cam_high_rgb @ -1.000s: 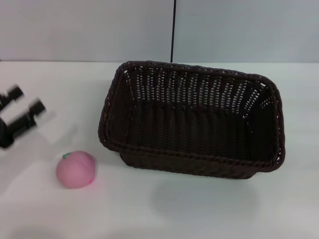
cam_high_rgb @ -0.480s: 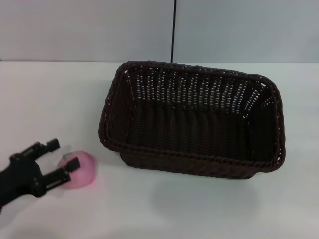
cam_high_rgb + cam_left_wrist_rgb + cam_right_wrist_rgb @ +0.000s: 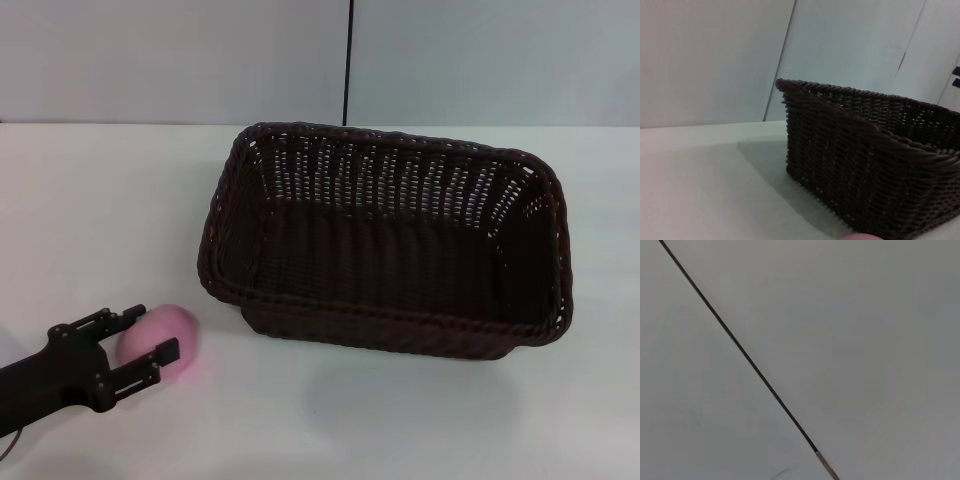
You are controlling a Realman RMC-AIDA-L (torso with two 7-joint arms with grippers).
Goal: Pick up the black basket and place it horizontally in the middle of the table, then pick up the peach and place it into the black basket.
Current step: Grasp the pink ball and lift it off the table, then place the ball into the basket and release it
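Observation:
The black basket [image 3: 300,305] stands upright and empty on the white table [image 3: 100,200], its long side running left to right, near the middle. It also shows in the left wrist view [image 3: 860,160]. The pink peach [image 3: 175,328] lies on the table to the basket's front left; a sliver of it shows in the left wrist view [image 3: 860,237]. My left gripper [image 3: 148,334] is open, low at the front left, with one finger on each side of the peach. My right gripper is out of view.
A pale wall with a dark vertical seam [image 3: 348,60] runs behind the table. The right wrist view shows only that wall and the seam [image 3: 740,350]. Bare tabletop lies left of and in front of the basket.
My left gripper has come down from the far left and forward to the peach, and its fingers now straddle it. The basket and the peach have not moved.

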